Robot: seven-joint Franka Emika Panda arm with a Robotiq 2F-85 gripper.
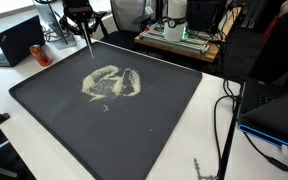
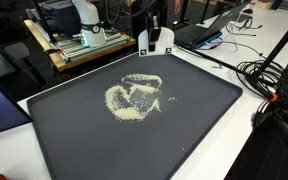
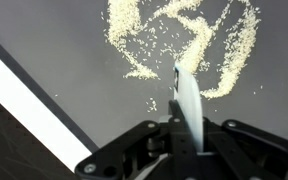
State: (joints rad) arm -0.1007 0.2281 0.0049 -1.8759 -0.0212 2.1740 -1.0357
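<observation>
Gripper: we are seeing the black gripper (image 3: 187,130) coming in from the bottom edge of the wrist view. Its fingers are pressing together on a thin white flat blade (image 3: 187,95) and gripping it at its upper end.
Blade: it is pointing away from the fingers toward the mat, a little tilted. In an exterior view it is showing as a thin pale stick slanting under the gripper.
Grains: the pale beige loose grains (image 3: 134,35) are lying in a swirl of curved lines. The blade tip is hanging in the air, clear of this swirl and the scattered grains. The tip is not touching the mat.
Mat: the large black square mat (image 1: 164,120) is carrying the grains, around its middle and a little toward the arm's side.
Table: the white table (image 3: 14,95) is showing as a bright band just beside the mat's edge.
Farther: a black laptop (image 1: 19,42) is standing on the table beyond one mat corner, and black cables (image 2: 269,75) are lying beside another edge.
</observation>
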